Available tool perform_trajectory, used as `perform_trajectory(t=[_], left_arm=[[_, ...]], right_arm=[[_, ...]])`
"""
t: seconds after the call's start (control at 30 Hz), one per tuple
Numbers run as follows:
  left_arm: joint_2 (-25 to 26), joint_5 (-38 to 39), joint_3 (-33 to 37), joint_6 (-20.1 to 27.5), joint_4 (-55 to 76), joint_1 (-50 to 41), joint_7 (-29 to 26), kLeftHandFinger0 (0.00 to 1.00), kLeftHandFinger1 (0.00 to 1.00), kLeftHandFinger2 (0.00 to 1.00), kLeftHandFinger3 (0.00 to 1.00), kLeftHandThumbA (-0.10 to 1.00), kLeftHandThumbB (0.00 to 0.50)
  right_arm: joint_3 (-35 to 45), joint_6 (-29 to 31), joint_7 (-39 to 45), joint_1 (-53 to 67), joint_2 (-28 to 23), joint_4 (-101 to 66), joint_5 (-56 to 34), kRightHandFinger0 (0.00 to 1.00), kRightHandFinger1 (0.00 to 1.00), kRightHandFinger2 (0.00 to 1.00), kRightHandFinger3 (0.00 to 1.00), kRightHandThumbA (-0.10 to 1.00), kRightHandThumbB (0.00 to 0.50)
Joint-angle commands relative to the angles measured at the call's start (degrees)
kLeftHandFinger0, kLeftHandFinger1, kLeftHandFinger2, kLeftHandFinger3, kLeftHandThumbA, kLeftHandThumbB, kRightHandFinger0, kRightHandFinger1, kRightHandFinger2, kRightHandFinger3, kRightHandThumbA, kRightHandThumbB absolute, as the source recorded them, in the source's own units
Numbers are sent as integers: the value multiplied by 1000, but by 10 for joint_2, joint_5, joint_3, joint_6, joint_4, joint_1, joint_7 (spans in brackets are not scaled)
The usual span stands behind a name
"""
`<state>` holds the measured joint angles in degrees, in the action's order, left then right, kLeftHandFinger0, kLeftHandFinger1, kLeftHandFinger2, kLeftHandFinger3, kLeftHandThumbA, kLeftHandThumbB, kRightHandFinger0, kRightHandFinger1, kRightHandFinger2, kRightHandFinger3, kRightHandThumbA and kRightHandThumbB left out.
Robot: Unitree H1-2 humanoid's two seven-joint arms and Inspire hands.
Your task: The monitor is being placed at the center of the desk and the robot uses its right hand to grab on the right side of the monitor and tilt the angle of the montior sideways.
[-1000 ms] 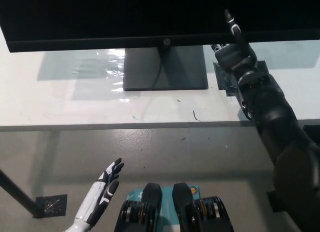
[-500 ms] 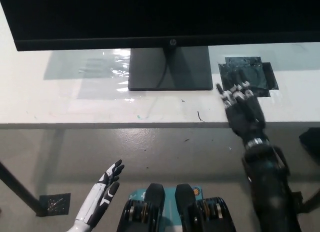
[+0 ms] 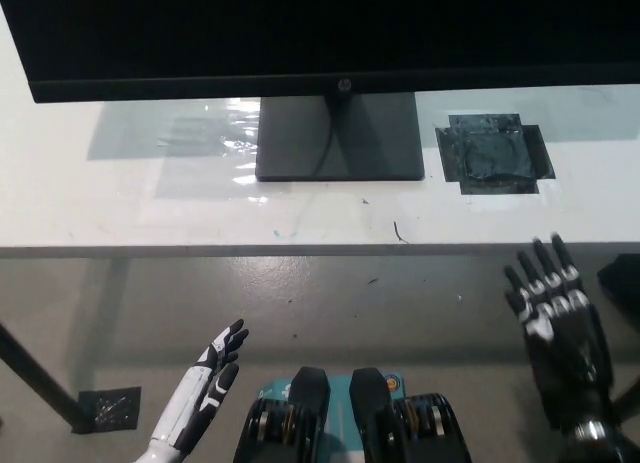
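Left hand rests at lower left, fingers spread, empty and idle. Monitor stands along the top of the frame, its base mid-surface. Right hand hovers lower right, fingers apart, well short of the monitor's edge.

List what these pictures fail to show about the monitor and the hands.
- Monitor, head view: top and right side cut off by the frame, so its sideways angle is unreadable.
- Right hand: wrist cut by the bottom edge.
- Left hand: forearm cut by the bottom edge.
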<state>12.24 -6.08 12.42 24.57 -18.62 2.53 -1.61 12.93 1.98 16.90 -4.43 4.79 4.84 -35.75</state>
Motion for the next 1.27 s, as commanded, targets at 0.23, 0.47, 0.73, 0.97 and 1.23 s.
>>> perform_trajectory(t=[0.23,0.47,0.73,0.97,1.23], left_arm=[[15,-4,5,24,7,10,-15,1000,1000,1000,1000,1000,367],[14,-8,11,24,12,-4,-25,1000,1000,1000,1000,1000,350],[15,-5,5,24,17,-11,-21,1000,1000,1000,1000,1000,366],[16,-8,9,24,24,-25,-21,1000,1000,1000,1000,1000,365],[17,-4,7,24,22,-23,-18,1000,1000,1000,1000,1000,365]], right_arm=[[-103,249,45,133,41,-253,350,1000,1000,1000,1000,1000,291],[-177,249,-164,93,-45,-86,477,1000,1000,1000,1000,1000,341],[-261,249,-303,41,-106,39,527,1000,1000,1000,1000,1000,333],[-299,249,-333,28,-121,86,510,1000,1000,1000,1000,1000,350],[-337,249,-383,12,-137,103,504,1000,1000,1000,1000,1000,358]])
